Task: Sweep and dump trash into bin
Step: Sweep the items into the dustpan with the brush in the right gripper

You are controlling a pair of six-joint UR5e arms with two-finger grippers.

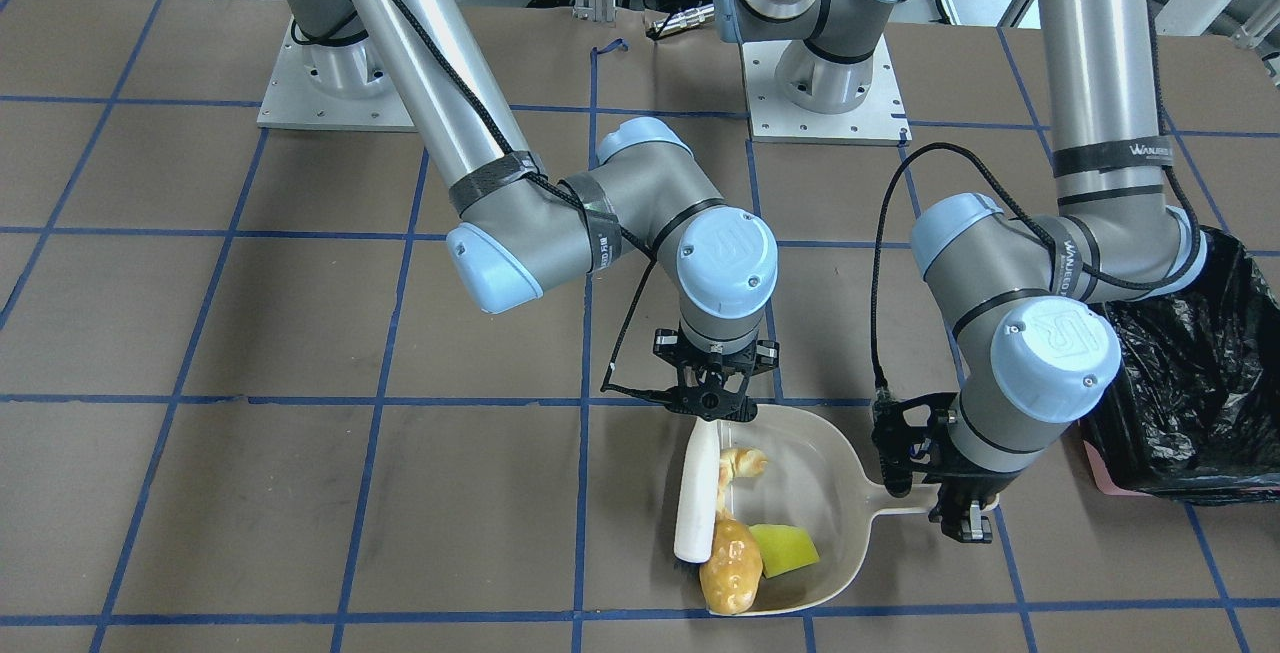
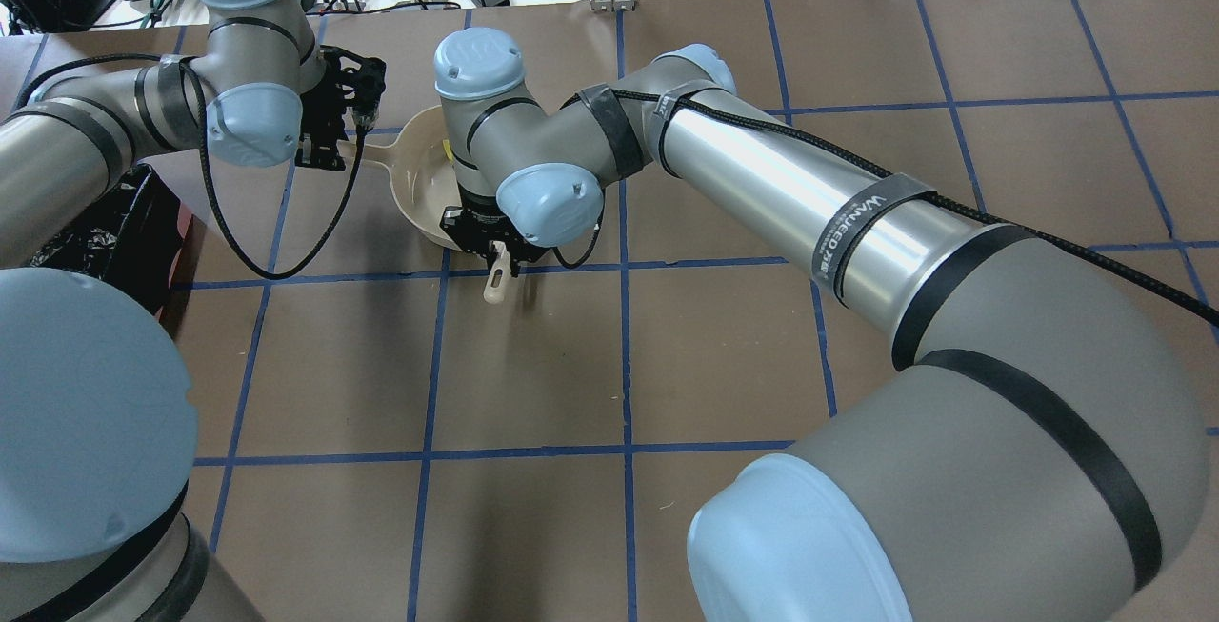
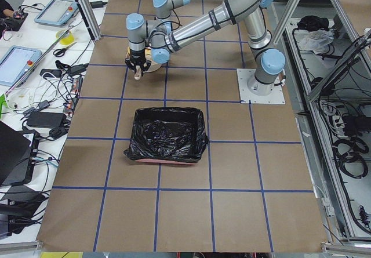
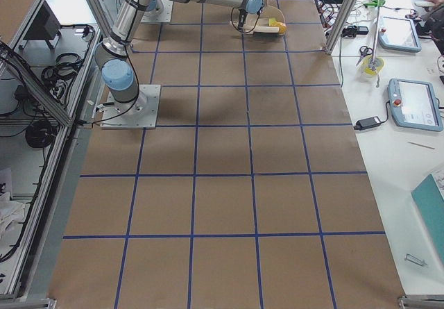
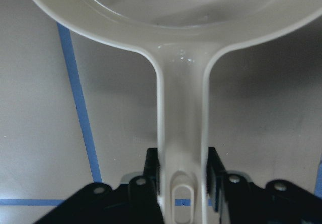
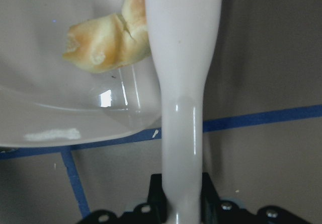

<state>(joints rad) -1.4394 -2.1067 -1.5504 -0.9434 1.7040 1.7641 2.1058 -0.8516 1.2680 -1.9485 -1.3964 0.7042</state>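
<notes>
The beige dustpan (image 1: 830, 493) is held with its handle raised off the table. My left gripper (image 1: 960, 511) is shut on its handle, which shows between the fingers in the left wrist view (image 5: 182, 133). My right gripper (image 1: 715, 411) is shut on a white brush (image 1: 697, 498) that stands at the pan's mouth. The tan croissant piece (image 1: 742, 465) lies inside the pan against the brush and also shows in the right wrist view (image 6: 108, 45). The yellow wedge (image 1: 785, 548) lies in the pan. The brown potato (image 1: 730, 565) sits at the pan's mouth, touching the brush tip. The black-lined bin (image 1: 1190, 393) stands beyond the left arm.
The bin (image 2: 105, 231) is at the table's left side, under my left forearm, its pink base edge (image 1: 1105, 473) showing. Both arm bases (image 1: 820, 93) are bolted at the table's back. Blue tape lines grid the brown table top (image 1: 300, 493).
</notes>
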